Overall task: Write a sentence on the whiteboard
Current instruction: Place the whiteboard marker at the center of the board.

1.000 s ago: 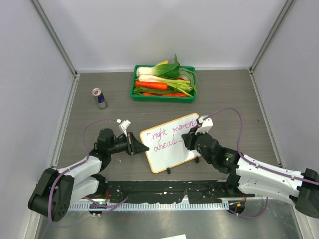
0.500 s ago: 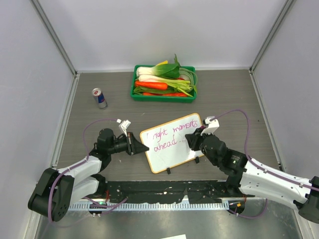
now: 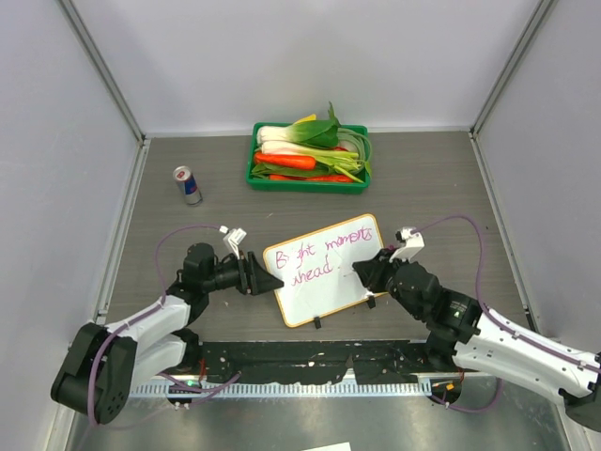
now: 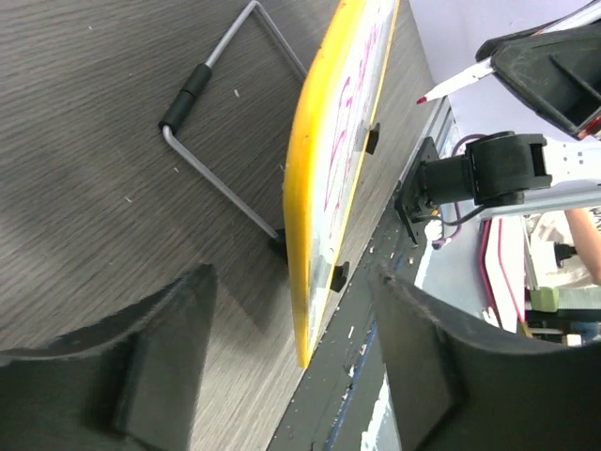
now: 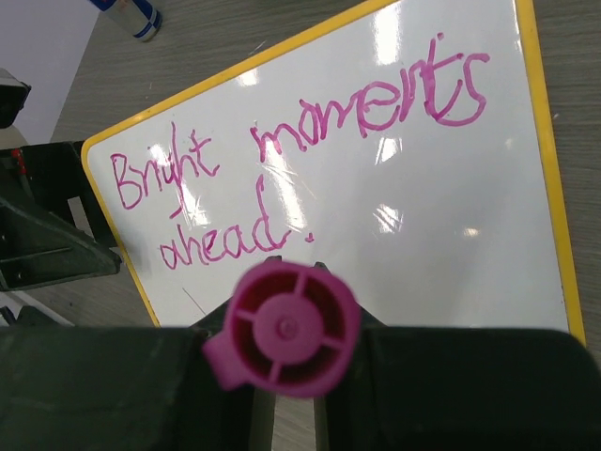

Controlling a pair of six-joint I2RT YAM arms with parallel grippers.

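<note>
Change in the last second: left tool [image 3: 266, 281] has let go of the whiteboard [image 3: 329, 282]. Its jaws now stand spread, with the board's yellow-rimmed edge in the gap and clear space on both sides in the left wrist view. A second ago it was pinched on that edge.

Right arm has backed off too. Before, the right tool [image 3: 364, 273] sat over the board by the second line. Now it's slightly further right, still over the board's right half, tip off the surface.

Right tool is clenched on the magenta marker [image 5: 282, 326]; the cap end sits square between the fingers.

The sentence [image 5: 291, 150] reads "Bright moments ahead." in two lines, full stop included, fully uncovered.

My read: writing is finished and both arms are disengaging. Only retract and park remain.

Board location: centre of the desk [image 3: 423, 188], between the two tools, propped tilted on a wire stand [image 4: 216, 178] behind it, two black clips on the near edge. It looks to be in the same spot since release, so the stand is carrying it alone.

Pose:
- Left arm low and stretched along the desk, tool pointing right at the board's left edge.
- Right arm folded low, wrist angled up-left, marker tip aimed at the board from the side.

Green vegetable tray [image 3: 307, 185] and can [image 3: 187, 185] are at the back, well apart from all this.
</note>
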